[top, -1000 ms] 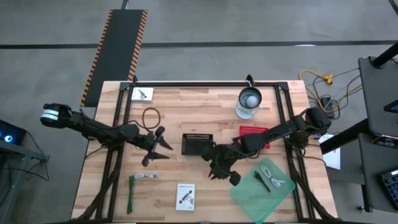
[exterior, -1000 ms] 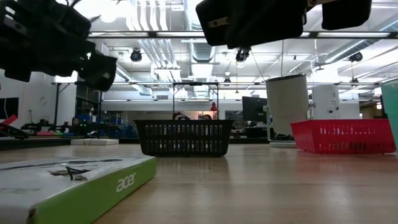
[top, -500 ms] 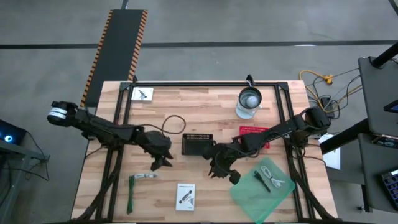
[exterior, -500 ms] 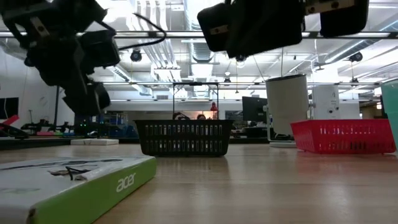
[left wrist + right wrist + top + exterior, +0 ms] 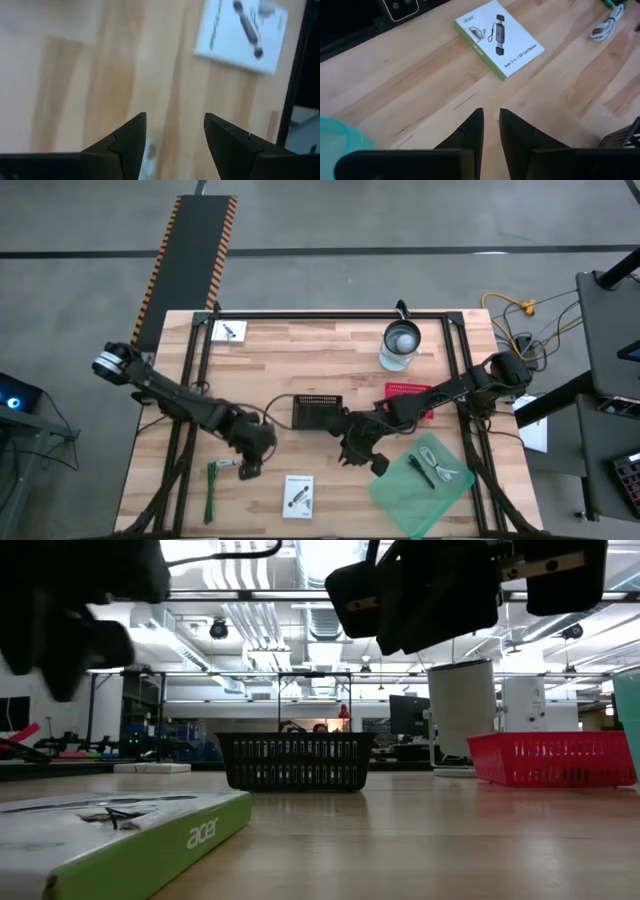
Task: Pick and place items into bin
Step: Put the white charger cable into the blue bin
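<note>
2 dark arms reach over the wooden table (image 5: 330, 355), the largest thing in the high view. Next in size, a translucent green sheet (image 5: 400, 495) lies at the table's front right corner with a dark stick (image 5: 421, 471) and a coiled white cable (image 5: 441, 462) resting on it. Behind these, a red basket (image 5: 408, 391) sits near the right edge, and a round white container (image 5: 401, 345) stands toward the back. The black bin (image 5: 318, 411) sits mid-table between the arms; in the low view its meshed wall (image 5: 296, 762) stands upright. The left gripper (image 5: 250, 465) hangs above the front left part of the table, jaws standing apart with nothing between them, as its wrist view shows its 2 fingers (image 5: 125, 142) spread over wood with a small white-and-blue item lying on it. The right gripper (image 5: 365, 458) hovers just in front of the bin, jaws narrowed to a thin gap and empty. 1 white printed card (image 5: 298, 494) lies near the front edge, another white card (image 5: 229, 331) at the back left corner. A long green strip tool (image 5: 211, 491) lies at the front left, just beside the left gripper.
</note>
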Robot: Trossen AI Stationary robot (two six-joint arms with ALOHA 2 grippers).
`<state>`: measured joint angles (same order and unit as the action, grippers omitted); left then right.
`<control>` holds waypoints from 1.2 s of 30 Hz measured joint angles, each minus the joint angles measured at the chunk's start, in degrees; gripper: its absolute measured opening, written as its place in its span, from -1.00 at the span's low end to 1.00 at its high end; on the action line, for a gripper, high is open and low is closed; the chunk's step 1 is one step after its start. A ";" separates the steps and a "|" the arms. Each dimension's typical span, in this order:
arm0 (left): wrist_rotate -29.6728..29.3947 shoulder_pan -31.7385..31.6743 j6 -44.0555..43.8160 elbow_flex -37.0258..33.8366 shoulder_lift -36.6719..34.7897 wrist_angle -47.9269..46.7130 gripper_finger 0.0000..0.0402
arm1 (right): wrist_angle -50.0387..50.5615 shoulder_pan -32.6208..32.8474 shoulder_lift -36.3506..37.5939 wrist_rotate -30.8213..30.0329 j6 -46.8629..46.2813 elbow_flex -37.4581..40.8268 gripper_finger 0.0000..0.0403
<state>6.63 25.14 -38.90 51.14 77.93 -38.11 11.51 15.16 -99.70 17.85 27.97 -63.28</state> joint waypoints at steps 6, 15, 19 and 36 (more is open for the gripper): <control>-1.05 4.66 -10.56 1.01 2.80 -5.43 -0.09 | 0.41 -0.42 0.37 -1.38 1.83 0.61 -0.76; -1.17 9.25 -16.74 0.75 5.26 -11.63 -0.09 | -4.52 -4.95 10.86 -1.04 0.82 9.65 -0.76; -1.22 9.42 -17.83 0.74 4.93 -11.46 -0.09 | -17.57 -7.33 18.09 -1.03 -2.46 18.60 -0.76; -0.24 9.47 -19.26 -0.92 4.76 -11.65 -0.09 | -48.30 -10.25 38.57 -20.31 -15.86 43.38 -0.76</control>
<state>6.39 34.61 -58.16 50.22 82.70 -49.76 -36.79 4.91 -61.13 -2.46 12.12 -19.91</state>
